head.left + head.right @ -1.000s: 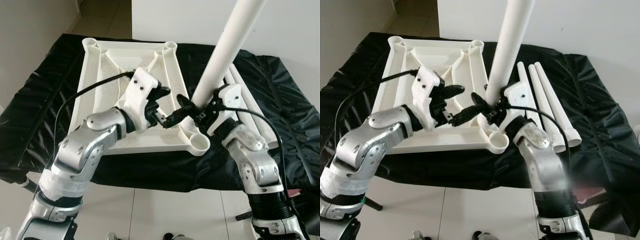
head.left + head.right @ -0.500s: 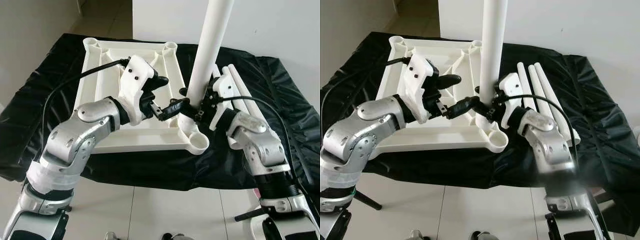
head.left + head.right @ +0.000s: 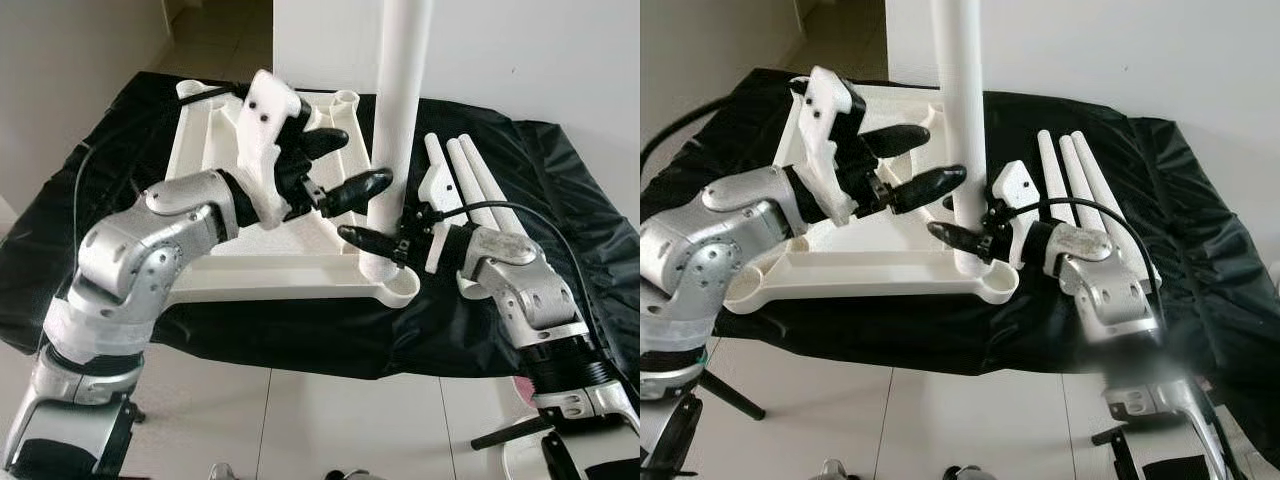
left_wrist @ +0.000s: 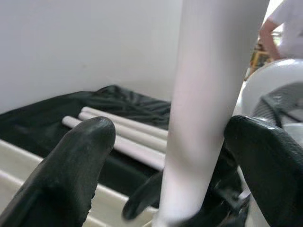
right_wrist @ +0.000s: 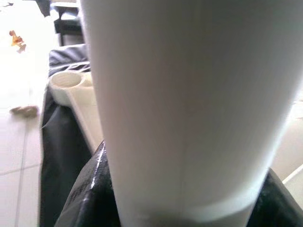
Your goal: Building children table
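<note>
Where the pale tiled floor (image 3: 300, 400) meets the robot's feet, a black plastic sheet (image 3: 60, 230) begins and spreads back to the white wall (image 3: 520, 50), crumpled and glossy (it catches the light in long creases). On the sheet lies the white children's table, upside down, its underside (image 3: 250, 265) ribbed and rimmed, with round sockets at the corners; the near right socket (image 3: 402, 290) sits at the table's front edge.

Just behind that socket a white leg (image 3: 400, 120) stands upright, its foot held above the table frame. The right hand (image 3: 385, 243) is clenched on the leg low down, black fingers wrapping the tube from the right; in the right wrist view the tube (image 5: 189, 109) looms close, with a socket (image 5: 66, 82) and floor beyond it. The left hand (image 3: 345, 165) hovers higher and to the left of the leg, released, its two fingers spread and pointing at the tube without touching; the left wrist view shows the leg (image 4: 208, 109) between the fingertips (image 4: 80, 156).

Further right, three spare legs (image 3: 1080, 195) lie side by side on the sheet. Beyond the table's far corner an open doorway (image 3: 215, 35) shows a darker floor.
</note>
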### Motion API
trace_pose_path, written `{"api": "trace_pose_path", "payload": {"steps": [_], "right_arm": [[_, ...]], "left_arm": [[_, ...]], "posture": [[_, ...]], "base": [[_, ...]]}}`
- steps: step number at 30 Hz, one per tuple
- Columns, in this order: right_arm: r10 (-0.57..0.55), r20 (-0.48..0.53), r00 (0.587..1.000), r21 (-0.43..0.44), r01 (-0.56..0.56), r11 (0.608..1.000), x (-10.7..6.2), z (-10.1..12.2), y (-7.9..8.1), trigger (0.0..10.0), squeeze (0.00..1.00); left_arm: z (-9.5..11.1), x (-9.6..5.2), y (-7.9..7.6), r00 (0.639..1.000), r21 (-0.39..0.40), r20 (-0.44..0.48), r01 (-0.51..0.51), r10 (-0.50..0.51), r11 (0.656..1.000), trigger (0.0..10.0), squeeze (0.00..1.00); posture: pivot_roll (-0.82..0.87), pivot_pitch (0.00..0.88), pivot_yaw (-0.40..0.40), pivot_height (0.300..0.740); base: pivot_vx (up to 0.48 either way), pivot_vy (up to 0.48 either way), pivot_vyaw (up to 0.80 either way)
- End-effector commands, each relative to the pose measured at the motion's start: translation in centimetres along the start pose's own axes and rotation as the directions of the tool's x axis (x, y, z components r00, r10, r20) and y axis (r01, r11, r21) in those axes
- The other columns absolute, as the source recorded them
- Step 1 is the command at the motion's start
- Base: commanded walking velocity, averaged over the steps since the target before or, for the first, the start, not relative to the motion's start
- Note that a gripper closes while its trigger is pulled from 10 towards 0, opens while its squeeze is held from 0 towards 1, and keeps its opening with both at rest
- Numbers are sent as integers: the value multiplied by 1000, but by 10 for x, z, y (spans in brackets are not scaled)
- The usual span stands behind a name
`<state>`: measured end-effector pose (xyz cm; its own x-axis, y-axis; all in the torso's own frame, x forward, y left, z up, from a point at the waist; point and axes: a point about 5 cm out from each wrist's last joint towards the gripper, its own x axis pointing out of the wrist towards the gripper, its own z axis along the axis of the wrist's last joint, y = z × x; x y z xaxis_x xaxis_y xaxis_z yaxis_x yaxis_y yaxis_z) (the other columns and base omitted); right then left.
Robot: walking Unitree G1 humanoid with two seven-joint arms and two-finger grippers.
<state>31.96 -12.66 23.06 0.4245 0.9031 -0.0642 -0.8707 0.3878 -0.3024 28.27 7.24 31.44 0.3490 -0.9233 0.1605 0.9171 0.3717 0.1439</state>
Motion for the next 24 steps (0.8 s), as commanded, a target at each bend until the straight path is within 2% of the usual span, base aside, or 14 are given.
{"api": "trace_pose_path", "payload": {"steps": [1,4,5,7,17,18,24], "right_arm": [[31,-14,999,-30,-32,999,1,2,1,10000,0],[58,-32,998,-41,-59,997,0,0,2,10000,0],[74,-44,996,-46,-76,996,1,-1,2,10000,0],[89,-54,995,-48,-92,995,1,-2,2,10000,0],[135,-58,989,-51,-138,989,2,-1,3,10000,0],[127,-57,990,-51,-130,990,3,-1,2,10000,0],[130,-55,990,-40,-132,990,2,-1,1,10000,0]], "left_arm": [[6,-2,-14,962,-1,18,272,-272,962,10000,0],[11,-1,-14,956,-14,38,293,-292,956,10000,0],[15,1,-14,946,-49,67,320,-316,946,10000,0],[18,2,-15,940,-70,86,337,-330,939,10000,0],[20,11,-16,929,-116,95,368,-359,922,10000,0],[22,12,-14,936,-133,106,348,-336,928,39,0],[23,13,-10,946,-129,98,320,-310,938,0,0]], "posture": [[73,63,-87,740],[74,60,-87,740],[79,54,-89,740],[80,52,-89,740],[78,46,-90,740],[78,50,-91,740],[79,61,-94,740]], "base": [[0,0,0],[0,0,0],[0,0,0],[0,0,0],[0,0,0],[0,0,0],[0,0,0]]}}
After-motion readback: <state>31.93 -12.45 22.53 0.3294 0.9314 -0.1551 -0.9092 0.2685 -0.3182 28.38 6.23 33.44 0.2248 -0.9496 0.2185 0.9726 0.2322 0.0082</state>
